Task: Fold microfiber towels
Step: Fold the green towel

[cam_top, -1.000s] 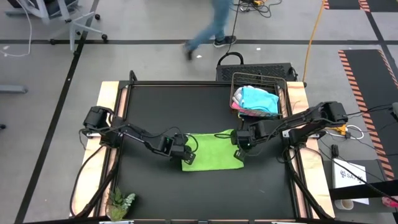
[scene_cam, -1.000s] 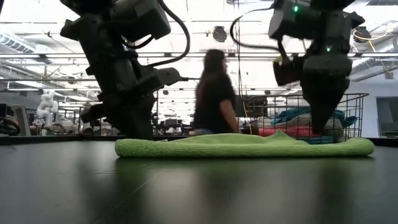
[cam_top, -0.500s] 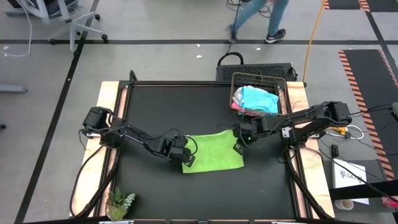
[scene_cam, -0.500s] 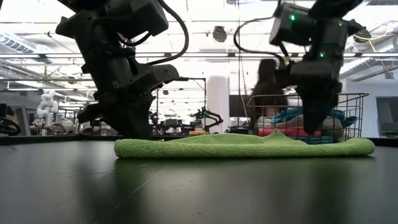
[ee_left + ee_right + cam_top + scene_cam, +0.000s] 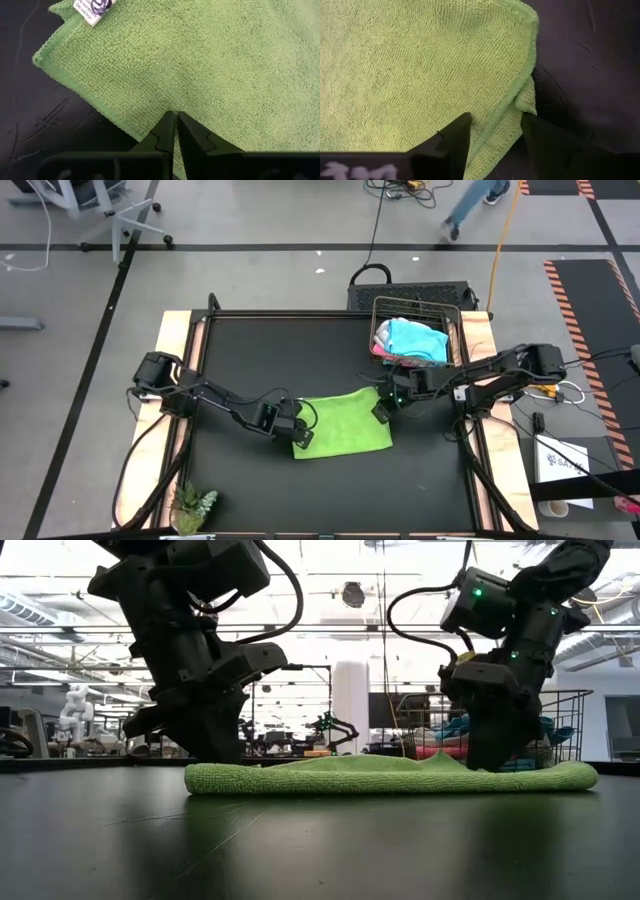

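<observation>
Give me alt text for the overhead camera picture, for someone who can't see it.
A lime green towel lies on a black table, the left pincer at its left edge and the right pincer at its right. A wire basket of more towels stands behind.

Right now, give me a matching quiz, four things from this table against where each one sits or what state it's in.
Things:
1. green towel
2. basket
3. left gripper
4. right gripper

States:
A. jaws open over a towel corner
B. holds blue and pink towels
C. jaws shut at the towel's edge
D. lies flat mid-table

Pairs: 1-D, 2-B, 3-C, 4-A
</observation>
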Robot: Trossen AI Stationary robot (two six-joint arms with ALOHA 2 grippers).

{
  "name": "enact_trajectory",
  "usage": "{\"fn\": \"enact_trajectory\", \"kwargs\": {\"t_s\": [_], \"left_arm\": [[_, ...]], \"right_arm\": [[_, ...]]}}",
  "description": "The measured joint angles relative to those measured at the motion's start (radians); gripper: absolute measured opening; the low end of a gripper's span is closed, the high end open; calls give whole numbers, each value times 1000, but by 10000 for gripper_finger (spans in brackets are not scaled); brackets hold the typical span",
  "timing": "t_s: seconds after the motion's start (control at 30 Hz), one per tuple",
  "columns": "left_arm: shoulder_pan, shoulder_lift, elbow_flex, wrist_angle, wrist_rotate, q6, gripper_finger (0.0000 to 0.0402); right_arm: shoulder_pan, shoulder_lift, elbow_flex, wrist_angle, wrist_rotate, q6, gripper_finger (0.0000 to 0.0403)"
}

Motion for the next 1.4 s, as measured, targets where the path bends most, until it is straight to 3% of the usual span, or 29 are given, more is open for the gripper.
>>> {"fn": "enact_trajectory", "kwargs": {"t_s": [0.27, 0.6, 1.03, 1.4], "left_arm": [[0, 0, 0, 0, 0, -4, 26], [0, 0, 0, 3, 0, -18, 26], [0, 0, -1, 10, 0, -34, 26], [0, 1, -1, 22, 1, -29, 26]], "right_arm": [[0, -2, -29, 25, 5, 43, 156], [1, 2, -33, 58, 1, 63, 11], [2, -14, -35, 118, -5, 70, 1], [2, -167, -34, 65, 2, 106, 0]]}}
